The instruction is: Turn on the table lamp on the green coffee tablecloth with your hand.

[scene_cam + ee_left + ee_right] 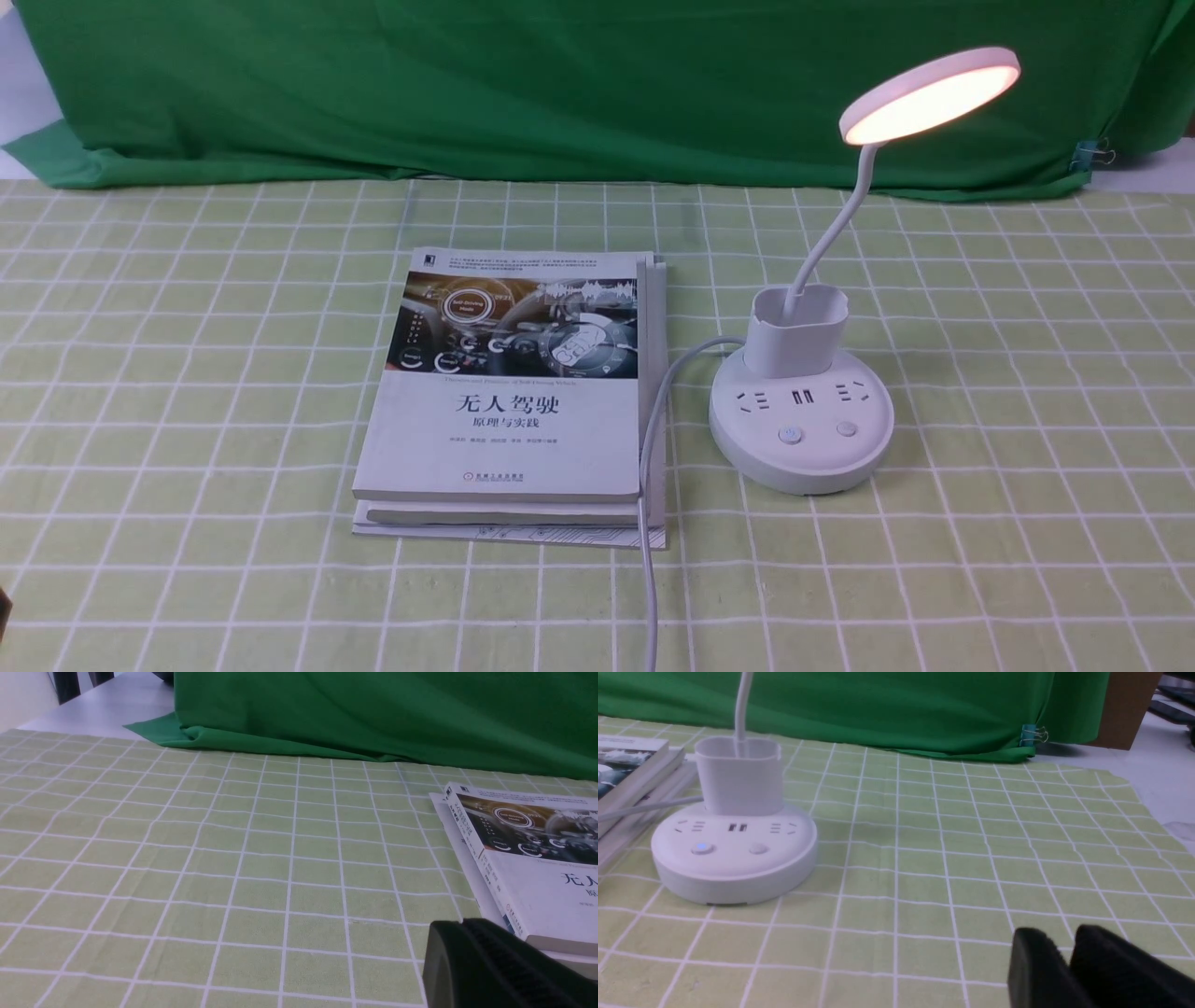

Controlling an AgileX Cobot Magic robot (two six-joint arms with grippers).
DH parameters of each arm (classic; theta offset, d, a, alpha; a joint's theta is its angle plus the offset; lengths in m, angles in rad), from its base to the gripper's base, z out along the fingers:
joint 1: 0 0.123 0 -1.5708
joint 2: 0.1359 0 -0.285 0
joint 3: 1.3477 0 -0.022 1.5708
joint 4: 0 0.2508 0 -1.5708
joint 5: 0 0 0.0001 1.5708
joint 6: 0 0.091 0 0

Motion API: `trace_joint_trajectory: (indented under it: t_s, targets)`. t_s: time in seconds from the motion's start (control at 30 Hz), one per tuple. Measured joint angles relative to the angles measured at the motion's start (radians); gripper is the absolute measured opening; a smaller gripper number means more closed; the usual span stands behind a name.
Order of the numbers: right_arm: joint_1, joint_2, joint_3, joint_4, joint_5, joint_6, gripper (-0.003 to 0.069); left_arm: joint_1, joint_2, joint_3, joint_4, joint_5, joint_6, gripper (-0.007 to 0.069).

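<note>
The white table lamp (801,439) stands on the green coffee tablecloth (187,373), right of centre. Its disc head (929,93) glows warm. On the round base (733,858), the left button (701,848) shows a blue light and the other button (758,848) is dull. The hand, my right gripper (1059,935), hovers low over the cloth, well to the side of the base and touching nothing. Its fingertips stand slightly apart with nothing between them. My left gripper (461,923) is shut and empty beside the book. Neither gripper shows in the front view.
A stack of books (513,392) lies just left of the lamp, with the white cord (653,439) running along its right edge toward me. A dark green backdrop (560,84) hangs behind, held by a binder clip (1029,735). A brown box (1125,709) stands beyond the cloth's far corner.
</note>
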Motion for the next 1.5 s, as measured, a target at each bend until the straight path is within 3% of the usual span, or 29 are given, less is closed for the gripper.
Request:
trace_joint_trajectory:
  t_s: [1.5]
  targets:
    - [0.0,0.0,0.0,0.0,0.0,0.0,0.0236,0.0,0.0,0.0,0.0,0.0,0.0,0.0003]
